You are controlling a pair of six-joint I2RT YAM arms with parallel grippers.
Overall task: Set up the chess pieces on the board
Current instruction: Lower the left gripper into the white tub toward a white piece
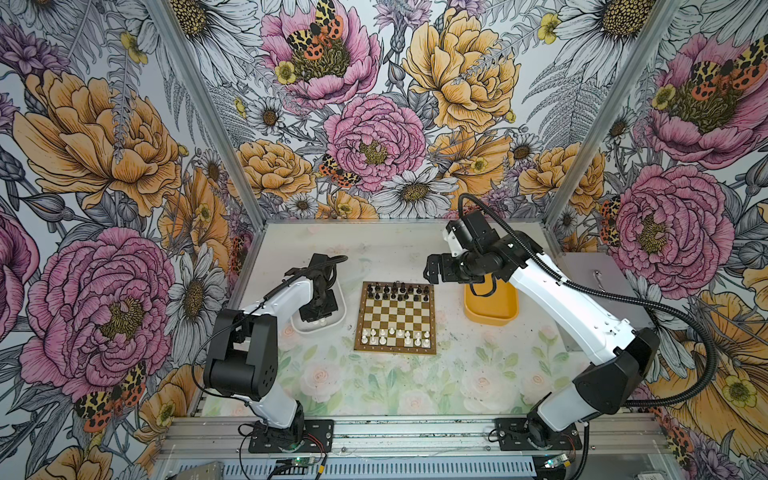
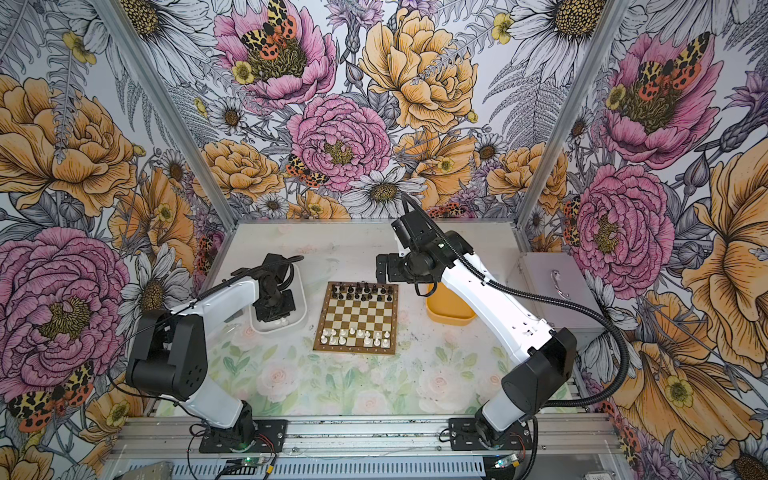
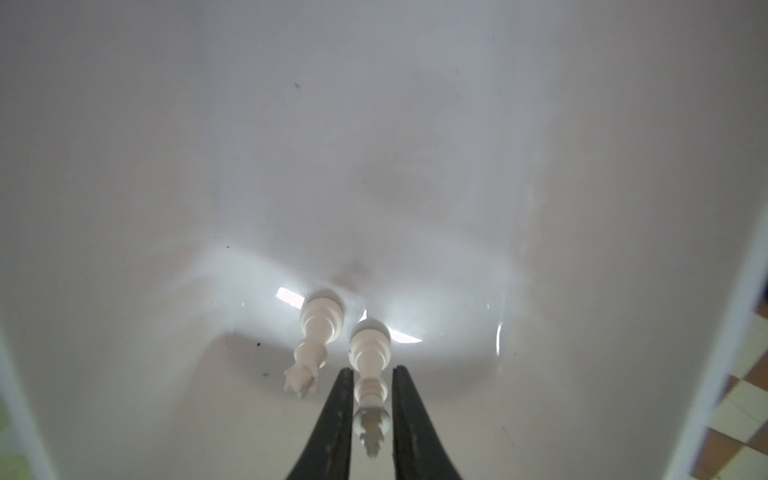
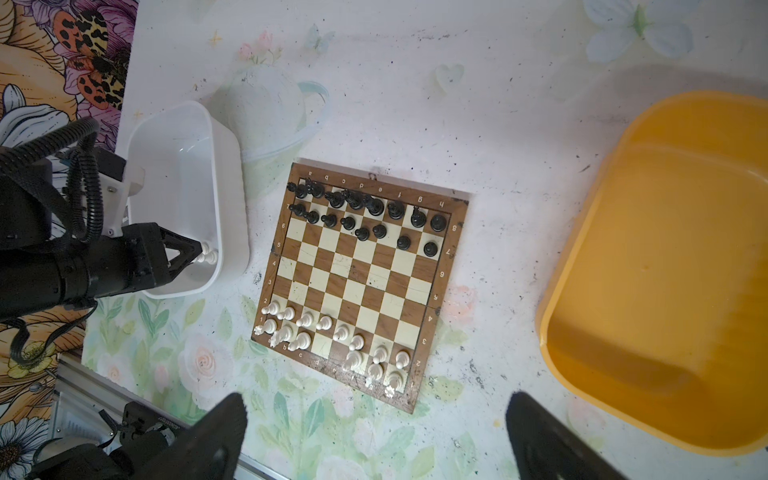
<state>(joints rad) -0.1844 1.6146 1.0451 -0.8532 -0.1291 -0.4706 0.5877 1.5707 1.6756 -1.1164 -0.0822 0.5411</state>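
Now | left claw straddles white piece lying in white tray, grip unclear | right claw open, empty | piece likely light, slick; pinch neck

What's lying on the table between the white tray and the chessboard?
Nothing. Only a bare strip of speckled tabletop separates the white tray from the board. It is clearest in the right wrist view and narrow in both top views.
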